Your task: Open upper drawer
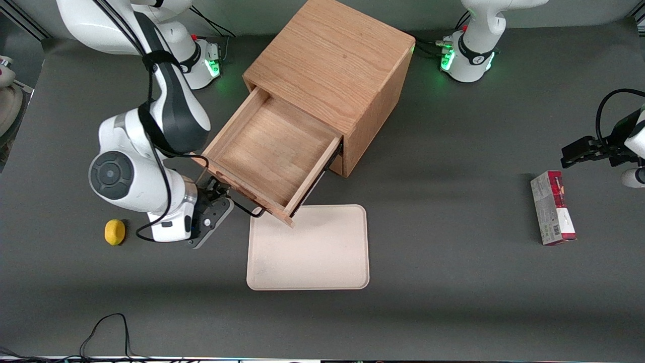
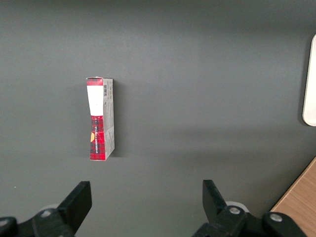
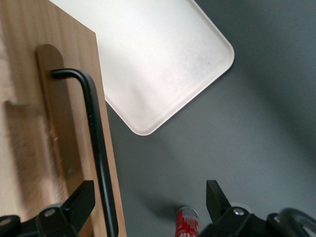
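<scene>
We see the upper drawer [image 1: 274, 151] pulled well out of the cabinet [image 1: 335, 65], overhanging the tray [image 1: 308, 248]. The gripper [image 1: 225, 194] sits at the handle [image 3: 94, 133], fingers [image 3: 74, 205] spread apart, at the drawer's 8 o'clock.

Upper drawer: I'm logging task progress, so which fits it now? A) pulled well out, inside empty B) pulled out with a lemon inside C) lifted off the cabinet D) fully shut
A: the upper drawer stands far out of the cabinet, its bare wooden floor showing, with the hand open at its black handle.
</scene>
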### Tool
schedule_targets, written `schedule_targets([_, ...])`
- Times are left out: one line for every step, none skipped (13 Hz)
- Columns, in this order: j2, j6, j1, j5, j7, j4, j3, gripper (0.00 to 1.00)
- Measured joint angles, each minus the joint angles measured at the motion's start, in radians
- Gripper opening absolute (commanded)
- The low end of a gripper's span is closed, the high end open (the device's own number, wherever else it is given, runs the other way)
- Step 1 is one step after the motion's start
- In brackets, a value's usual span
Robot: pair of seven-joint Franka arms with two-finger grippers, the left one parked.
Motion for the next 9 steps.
schedule_targets([-0.001, -0.027, -0.008, 0.000, 0.000, 0.027, 0.000, 1.00])
schedule_targets([-0.001, -0.057, -0.015, 0.000, 0.000, 0.056, -0.001, 1.00])
schedule_targets([-0.003, -0.085, -0.022, 0.000, 0.000, 0.084, -0.002, 1.00])
schedule_targets([-0.004, -0.112, -0.032, 0.000, 0.001, 0.111, -0.002, 1.00])
schedule_targets([-0.010, -0.133, -0.042, 0.000, 0.007, 0.135, -0.004, 1.00])
schedule_targets([-0.020, -0.148, -0.053, 0.000, 0.031, 0.153, -0.006, 1.00])
schedule_targets([-0.038, -0.155, -0.067, 0.000, 0.070, 0.164, -0.008, 1.00])
schedule_targets([-0.062, -0.158, -0.081, 0.000, 0.112, 0.168, -0.011, 1.00])
schedule_targets([-0.089, -0.169, -0.091, -0.001, 0.155, 0.169, -0.024, 1.00])
